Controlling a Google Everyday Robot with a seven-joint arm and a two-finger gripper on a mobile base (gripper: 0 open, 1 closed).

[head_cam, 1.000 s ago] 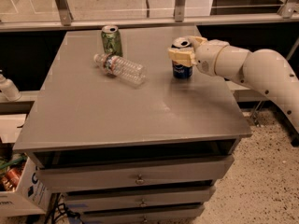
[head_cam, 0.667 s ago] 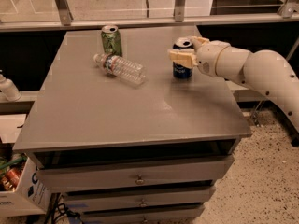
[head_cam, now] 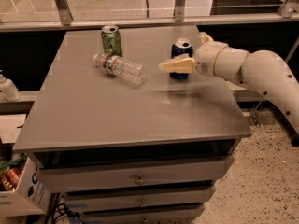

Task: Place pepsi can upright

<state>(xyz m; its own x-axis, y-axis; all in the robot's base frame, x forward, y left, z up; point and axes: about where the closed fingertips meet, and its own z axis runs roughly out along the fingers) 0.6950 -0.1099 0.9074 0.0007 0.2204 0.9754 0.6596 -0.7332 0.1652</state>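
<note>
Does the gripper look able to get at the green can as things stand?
Probably yes: the gripper sits by the upright pepsi can, and bare table lies between it and the green can. The lying bottle is nearer the front.

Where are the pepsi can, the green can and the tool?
pepsi can [head_cam: 181, 51]: camera view, blue upper side just under the silver rim.
green can [head_cam: 111, 41]: camera view, middle of its side.
tool [head_cam: 182, 63]: camera view, cream part crossing in front of the pepsi can.
</note>
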